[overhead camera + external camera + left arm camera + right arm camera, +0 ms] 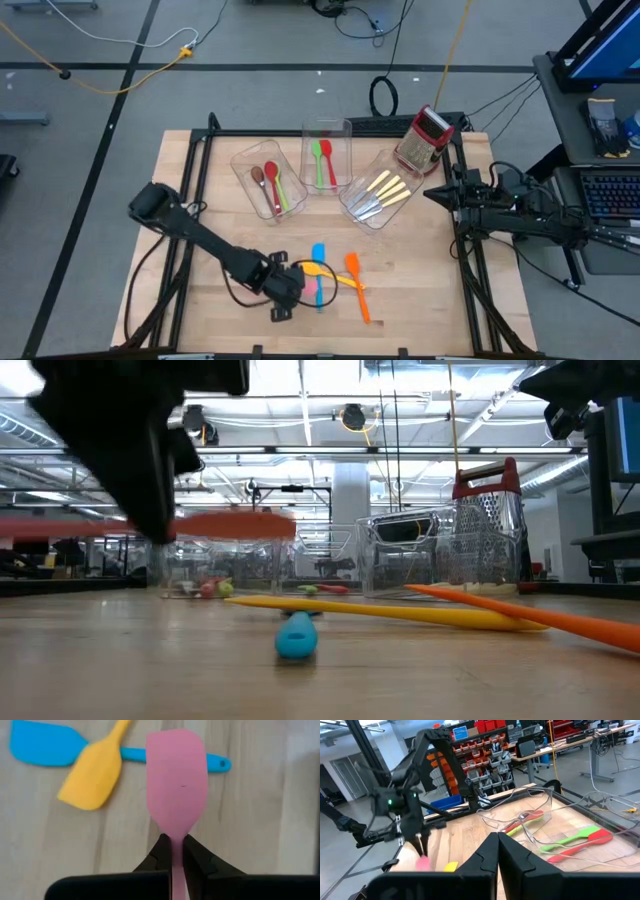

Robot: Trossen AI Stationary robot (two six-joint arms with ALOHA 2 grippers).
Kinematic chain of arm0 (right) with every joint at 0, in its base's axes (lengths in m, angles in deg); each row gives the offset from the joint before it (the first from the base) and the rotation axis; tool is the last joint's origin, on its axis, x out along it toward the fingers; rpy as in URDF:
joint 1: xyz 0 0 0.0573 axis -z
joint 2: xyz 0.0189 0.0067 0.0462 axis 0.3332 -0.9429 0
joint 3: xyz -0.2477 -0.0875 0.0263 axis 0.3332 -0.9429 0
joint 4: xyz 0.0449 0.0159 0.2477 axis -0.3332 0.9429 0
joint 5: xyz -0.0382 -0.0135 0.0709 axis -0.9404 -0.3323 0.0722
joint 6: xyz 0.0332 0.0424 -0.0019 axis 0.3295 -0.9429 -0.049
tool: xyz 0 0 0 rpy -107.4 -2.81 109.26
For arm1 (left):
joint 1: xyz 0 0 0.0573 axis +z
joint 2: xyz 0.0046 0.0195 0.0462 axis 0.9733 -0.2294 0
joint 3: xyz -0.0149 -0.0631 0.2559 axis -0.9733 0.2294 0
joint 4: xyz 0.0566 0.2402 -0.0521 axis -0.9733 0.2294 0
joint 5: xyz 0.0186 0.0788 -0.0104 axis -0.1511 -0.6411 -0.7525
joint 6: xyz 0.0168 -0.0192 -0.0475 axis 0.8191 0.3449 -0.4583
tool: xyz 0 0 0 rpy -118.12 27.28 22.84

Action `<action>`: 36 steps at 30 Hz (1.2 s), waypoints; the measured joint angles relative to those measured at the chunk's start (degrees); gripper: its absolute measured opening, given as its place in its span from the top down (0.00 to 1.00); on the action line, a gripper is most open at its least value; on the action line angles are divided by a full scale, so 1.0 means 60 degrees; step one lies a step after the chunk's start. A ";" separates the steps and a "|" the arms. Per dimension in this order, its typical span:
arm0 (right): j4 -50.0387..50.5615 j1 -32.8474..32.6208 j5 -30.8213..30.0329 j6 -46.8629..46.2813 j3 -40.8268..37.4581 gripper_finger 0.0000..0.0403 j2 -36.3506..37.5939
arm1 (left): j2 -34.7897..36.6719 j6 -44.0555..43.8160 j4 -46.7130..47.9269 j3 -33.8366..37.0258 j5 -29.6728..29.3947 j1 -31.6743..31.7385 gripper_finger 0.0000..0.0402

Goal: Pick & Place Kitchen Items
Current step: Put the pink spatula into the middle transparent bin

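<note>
My left gripper is over the table's near middle, shut on a pink spatula, which also shows as a blurred bar in the low view. Under and beside it, a blue spatula, a yellow spatula and an orange spatula lie flat on the wood; the yellow one crosses the blue one's handle. Spoons and cream-handled cutlery lie in three clear bins. My right gripper is shut and empty, raised at the table's right edge. My left gripper pinches the pink spatula's thin handle just behind the blade, between its two fingers. The fingers come from above. The blade sticks out past them toward the table's right. The spatula is lifted clear of the table, about level.
A red-and-silver box grater stands at the far right, next to the cutlery bin. The black table frame runs along the left, far and right edges. Bare wood lies near the right front.
</note>
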 joint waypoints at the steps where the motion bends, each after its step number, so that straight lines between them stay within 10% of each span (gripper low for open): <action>1: 0.0004 -0.0004 0.0000 0.0000 0.0000 1.00 0.0000 | 0.0202 -0.0057 0.0025 0.0000 -0.0003 0.0004 0.98; 9: 0.0007 0.0000 0.0000 -0.0022 0.0000 1.00 0.0000 | 0.1934 -0.1602 -0.0738 -0.0007 0.0062 0.0181 0.98; 20: 0.0011 0.0000 0.0000 0.0000 0.0000 1.00 0.0000 | 0.2634 -0.3260 -0.6655 -0.0029 -0.0013 0.1222 0.98; 36: 0.0000 -0.0003 -0.0018 -0.0004 0.0000 1.00 0.0003 | 0.2631 -0.4868 -0.7835 -0.0029 -0.1797 0.4247 0.98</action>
